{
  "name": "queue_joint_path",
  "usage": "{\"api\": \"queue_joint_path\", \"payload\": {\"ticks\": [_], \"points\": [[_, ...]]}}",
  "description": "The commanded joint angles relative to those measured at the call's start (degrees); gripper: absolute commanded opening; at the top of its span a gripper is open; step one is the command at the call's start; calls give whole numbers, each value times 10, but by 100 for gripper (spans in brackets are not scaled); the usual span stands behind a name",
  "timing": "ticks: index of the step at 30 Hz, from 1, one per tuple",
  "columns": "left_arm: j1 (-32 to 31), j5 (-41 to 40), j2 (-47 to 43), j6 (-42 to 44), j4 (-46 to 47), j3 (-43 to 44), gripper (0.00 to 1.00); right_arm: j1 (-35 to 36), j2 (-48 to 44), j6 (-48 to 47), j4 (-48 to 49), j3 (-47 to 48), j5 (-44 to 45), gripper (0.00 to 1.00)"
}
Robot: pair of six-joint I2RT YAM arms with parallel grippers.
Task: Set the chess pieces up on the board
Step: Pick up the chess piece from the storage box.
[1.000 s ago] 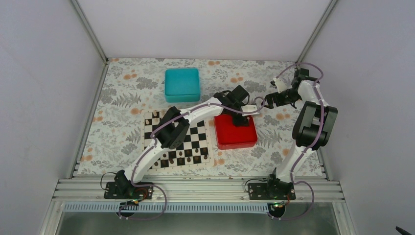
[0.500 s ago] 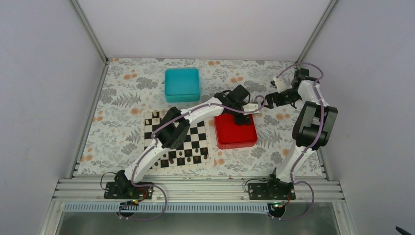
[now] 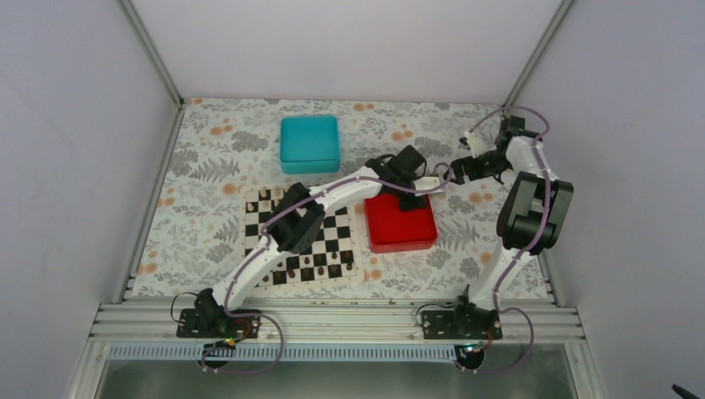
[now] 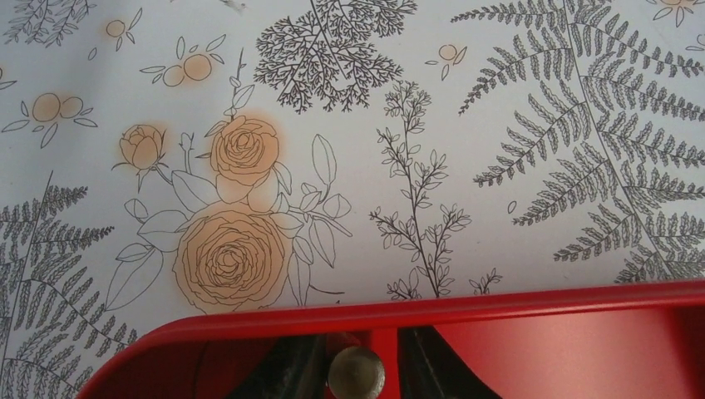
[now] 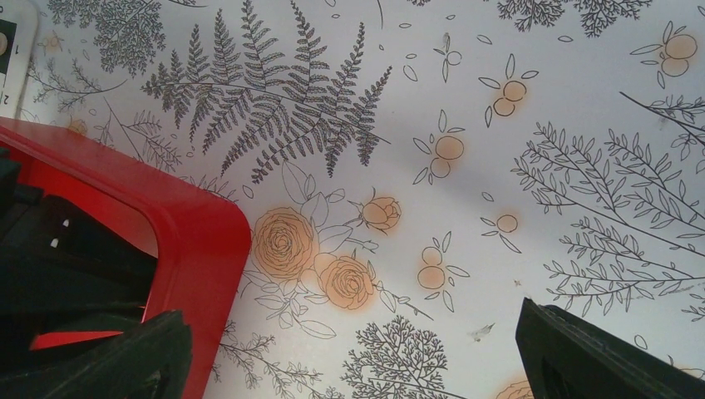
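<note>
**Pick-up stage of setting the board.** The left gripper (image 3: 409, 202) hangs over the far part of the red tray (image 3: 406, 234), right of centre in the overhead view. Its arm stretches diagonally from the lower left, crossing above the chessboard (image 3: 341, 226), with the wrist bent downward.

In the left wrist view a pale chess piece (image 4: 356, 374), seen end-on as a round cream top, sits at the bottom edge between the two dark fingers (image 4: 287, 370), just inside the tray's rim. The jaws stand narrow, set at about the piece's width. The piece is judged to be not yet gripped, though the contact itself is cut off by the frame edge.

The next move would call for closing the jaws fully and a straight lift clear of the rim, then a carry toward the lower left to a free square. The piece is tiny, so a slack hold could let it slip or tilt. Dark brown pieces (image 3: 309, 271) line the board's near row.

The right gripper (image 3: 460, 169) hovers over the floral tablecloth (image 3: 208, 166) just beyond the tray's upper-right corner, forearm folded back. Its fingers are spread wide with nothing between them.
</note>
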Motion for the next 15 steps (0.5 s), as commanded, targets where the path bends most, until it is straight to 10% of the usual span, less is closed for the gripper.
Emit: {"api": "queue_joint_path", "payload": {"ticks": [1,15], "points": [[-5,-2,-11,6,0,3,21,2,-3,-9,2,-2,-19,100],[-4,-34,-135,27,-43,-43,14,2,-7,-11,-1,-3,-18,100]]}}
